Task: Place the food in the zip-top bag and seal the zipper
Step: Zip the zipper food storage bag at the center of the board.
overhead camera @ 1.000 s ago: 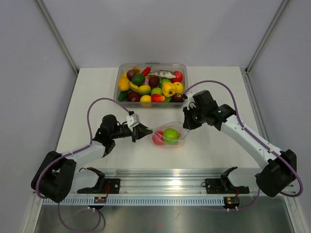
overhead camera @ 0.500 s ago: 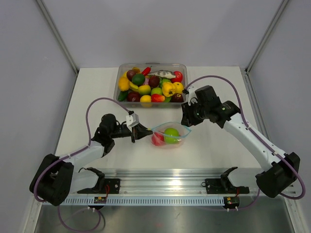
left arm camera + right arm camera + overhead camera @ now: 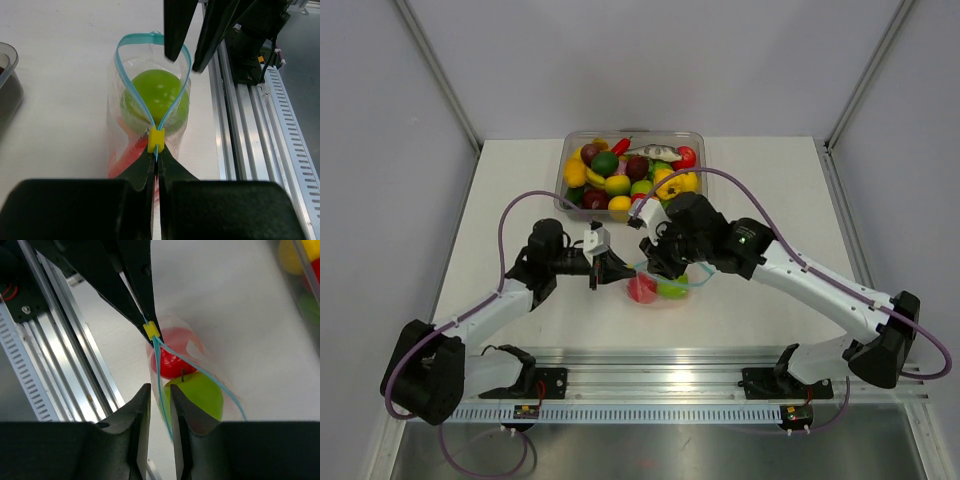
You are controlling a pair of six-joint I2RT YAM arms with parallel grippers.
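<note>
Movement since half a second ago is mostly the right arm's. Its tool (image 3: 660, 268) has left the zip-top bag's (image 3: 665, 292) far end and swung over the bag's middle, close to the left tool (image 3: 605, 270), which stays at the bag's other end. The bag's mouth, wide before, is still wide open. The bag lies on the table (image 3: 770, 190).

The overhead view hides both grips. The left wrist view shows the left tool pinched shut on the zipper (image 3: 145, 33), right behind a yellow slider (image 3: 156, 140). Beyond the slider the strip still gapes in a loop over the green apple (image 3: 156, 100). The right wrist view shows the right tool slightly apart, with the teal strip running into the narrow gap. Whether its pads touch the strip cannot be told. The red fruit (image 3: 170, 362) shows clearly in this view, beside the apple inside the bag.
</note>
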